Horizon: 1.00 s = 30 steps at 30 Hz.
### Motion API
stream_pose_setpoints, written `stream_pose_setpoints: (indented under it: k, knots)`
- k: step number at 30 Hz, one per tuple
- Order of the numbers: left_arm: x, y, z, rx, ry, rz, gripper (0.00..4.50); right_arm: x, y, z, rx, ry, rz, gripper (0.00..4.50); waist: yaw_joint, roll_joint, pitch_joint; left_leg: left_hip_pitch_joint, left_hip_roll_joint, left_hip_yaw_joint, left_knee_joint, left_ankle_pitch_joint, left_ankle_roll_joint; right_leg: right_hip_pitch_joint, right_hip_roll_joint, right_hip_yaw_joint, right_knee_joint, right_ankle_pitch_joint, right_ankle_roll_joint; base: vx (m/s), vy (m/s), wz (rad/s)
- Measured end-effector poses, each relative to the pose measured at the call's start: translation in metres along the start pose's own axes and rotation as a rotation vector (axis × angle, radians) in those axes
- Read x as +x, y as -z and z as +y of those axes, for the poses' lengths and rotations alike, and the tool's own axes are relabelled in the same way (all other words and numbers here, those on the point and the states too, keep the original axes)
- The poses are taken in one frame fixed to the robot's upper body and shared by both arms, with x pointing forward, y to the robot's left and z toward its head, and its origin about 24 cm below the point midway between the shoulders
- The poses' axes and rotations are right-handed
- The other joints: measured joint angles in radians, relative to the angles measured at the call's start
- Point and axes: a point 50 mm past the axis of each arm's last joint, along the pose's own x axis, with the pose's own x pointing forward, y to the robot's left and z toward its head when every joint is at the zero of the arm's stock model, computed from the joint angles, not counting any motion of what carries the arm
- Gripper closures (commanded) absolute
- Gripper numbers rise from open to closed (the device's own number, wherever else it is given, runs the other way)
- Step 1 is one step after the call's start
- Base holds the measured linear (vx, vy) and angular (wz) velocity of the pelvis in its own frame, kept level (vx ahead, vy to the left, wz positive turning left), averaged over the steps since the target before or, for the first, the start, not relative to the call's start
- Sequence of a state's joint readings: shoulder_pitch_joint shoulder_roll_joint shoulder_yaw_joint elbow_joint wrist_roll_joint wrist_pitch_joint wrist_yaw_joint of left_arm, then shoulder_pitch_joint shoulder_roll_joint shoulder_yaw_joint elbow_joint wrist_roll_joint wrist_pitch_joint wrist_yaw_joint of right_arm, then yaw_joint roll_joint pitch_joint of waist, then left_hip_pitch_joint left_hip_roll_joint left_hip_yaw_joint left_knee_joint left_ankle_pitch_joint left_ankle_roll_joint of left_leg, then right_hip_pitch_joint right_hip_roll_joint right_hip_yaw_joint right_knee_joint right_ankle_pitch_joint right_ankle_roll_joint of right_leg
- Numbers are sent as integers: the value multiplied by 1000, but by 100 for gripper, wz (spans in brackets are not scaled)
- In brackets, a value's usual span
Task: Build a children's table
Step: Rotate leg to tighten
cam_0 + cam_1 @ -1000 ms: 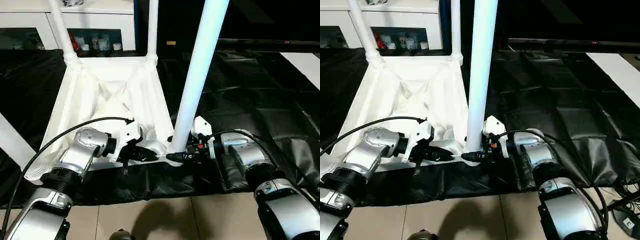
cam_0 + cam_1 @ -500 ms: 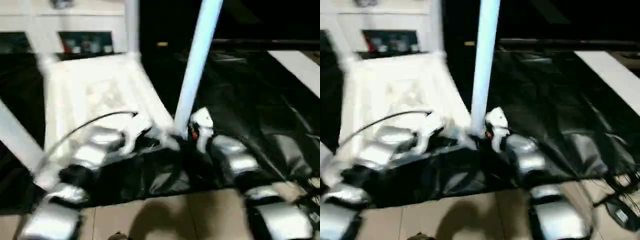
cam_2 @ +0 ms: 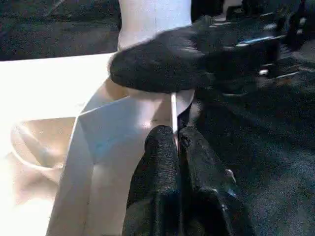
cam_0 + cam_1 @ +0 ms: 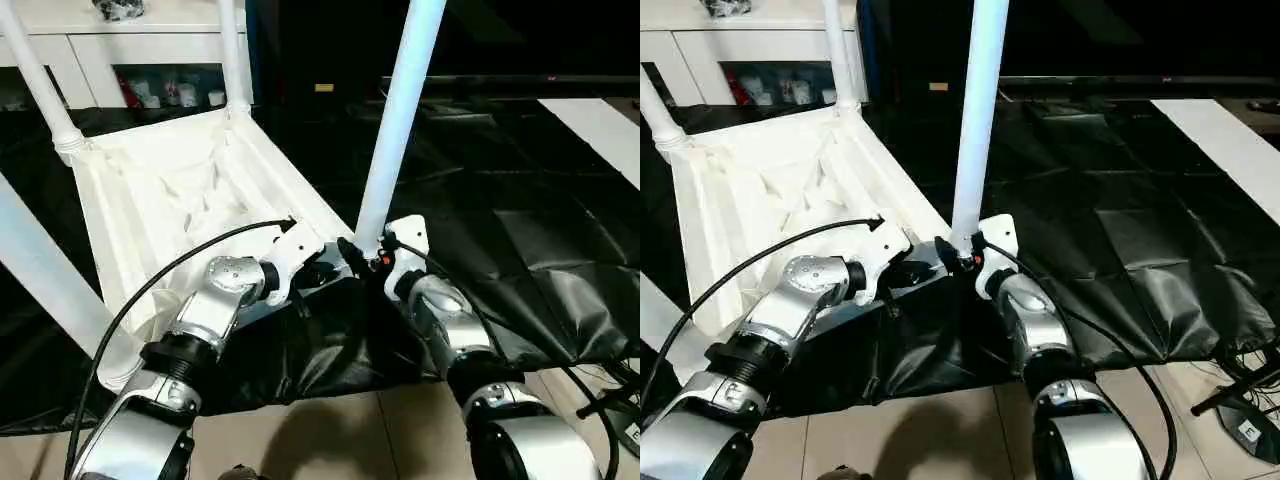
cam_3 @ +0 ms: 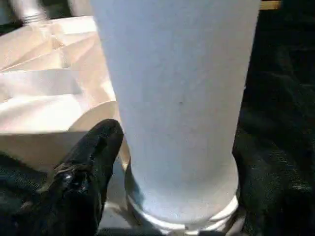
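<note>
White moulded plastic makes up the children's table (image 4: 190, 190), which lies upside down on a black sheet (image 4: 520, 220) spread over a raised work table, its ribbed underside facing up and its tube legs standing up from the corner sockets. The near leg (image 4: 395, 130) rises at the corner closest to the robot, and every place below is given from it. The left gripper (image 3: 178, 147) has its two black fingers pressed together on the thin edge of the tabletop just beside that leg's socket. The right gripper (image 4: 362, 256) sits at the base of the leg; one black finger (image 5: 86, 167) rests against the tube, but whether the pair clamps it cannot be told. The table looks light, hollow and stiff, with a smooth surface that could slip, so the thin rim and the foot of a leg near its socket seem the surest holds; a long leg would lever sideways if pushed high up. Beyond the leg, past the far legs, stands a white cabinet (image 4: 130, 45) with glass doors. A black cable (image 4: 160, 285) loops over the left arm near the tabletop and could snag.
</note>
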State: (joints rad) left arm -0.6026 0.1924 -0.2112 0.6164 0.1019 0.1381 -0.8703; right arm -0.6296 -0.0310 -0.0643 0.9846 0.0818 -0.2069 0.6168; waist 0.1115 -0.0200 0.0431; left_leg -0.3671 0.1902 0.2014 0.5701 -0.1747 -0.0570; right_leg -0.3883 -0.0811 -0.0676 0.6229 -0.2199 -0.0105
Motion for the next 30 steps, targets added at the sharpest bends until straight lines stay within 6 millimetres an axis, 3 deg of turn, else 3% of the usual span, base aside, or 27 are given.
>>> stream_pose_setpoints:
  k: [2, 6, 12, 16, 30]
  knots:
    - [-4, 1, 0, 2, 21, -10, 450, -4, -1, -3, -37, -71, 20, 24, 0, 0, 0, -1, 0, 0, 0, 0, 0, -1, 0, -1, 0, 0, 0, 0, 0, 0]
    - [-16, 7, 1, 7, 97, -13, 450, -13, -5, -6, -125, -256, 73, 24, 4, 0, 0, -1, 2, 0, 0, 0, 0, -2, 2, -1, 2, -1, -1, 0, 0, 0]
    - [-32, 14, 0, 10, 245, -17, 450, -18, -19, -1, -209, -554, 116, 87, 20, -1, 1, -1, 2, 0, 2, 0, 0, -2, 2, 0, 3, -1, -1, 0, 0, 0]
    - [-40, 17, 2, 7, 291, -6, 450, -20, -20, 0, -218, -628, 136, 103, 30, -4, 2, -2, 2, 0, 2, 0, 0, -2, 2, 0, 3, -1, -1, 0, 0, 0]
    - [-51, 21, 3, 2, 373, 10, 450, -22, -24, 2, -245, -751, 190, 226, 38, -9, 4, -3, 2, 0, 3, 0, 0, -3, 2, -1, 4, -1, -1, 0, 0, 0]
